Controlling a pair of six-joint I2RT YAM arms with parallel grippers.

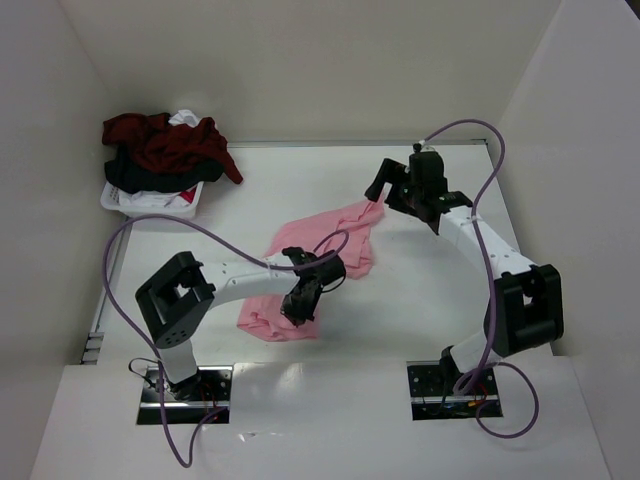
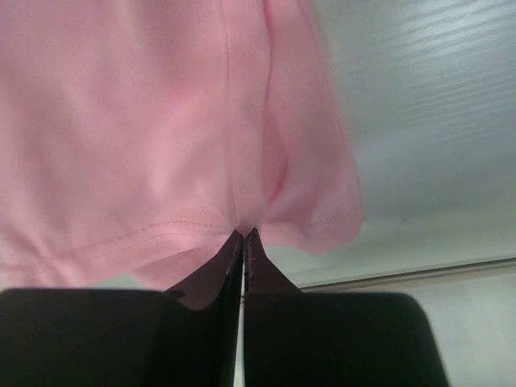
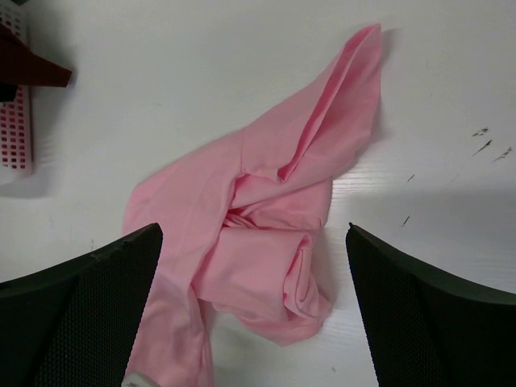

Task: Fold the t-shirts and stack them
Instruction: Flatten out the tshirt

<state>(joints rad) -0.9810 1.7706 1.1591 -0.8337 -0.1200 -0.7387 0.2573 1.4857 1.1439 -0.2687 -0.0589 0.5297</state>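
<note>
A light pink t-shirt (image 1: 320,250) lies crumpled and partly rolled on the white table. My left gripper (image 1: 300,302) is shut on the shirt's hem near its front end; in the left wrist view the closed fingertips (image 2: 243,235) pinch the pink cloth (image 2: 161,121), which lies on the table below the camera. My right gripper (image 1: 385,190) is open and empty, hovering over the shirt's far right end. In the right wrist view the shirt (image 3: 266,218) lies between and below the spread fingers (image 3: 89,314). Dark red (image 1: 170,140), black and white shirts are piled at the back left.
The pile of shirts sits in a small white plastic basket (image 1: 150,205) at the back left corner, also showing in the right wrist view (image 3: 16,129). White walls enclose the table on the left, back and right. A few dark scuffs (image 3: 488,145) mark the table.
</note>
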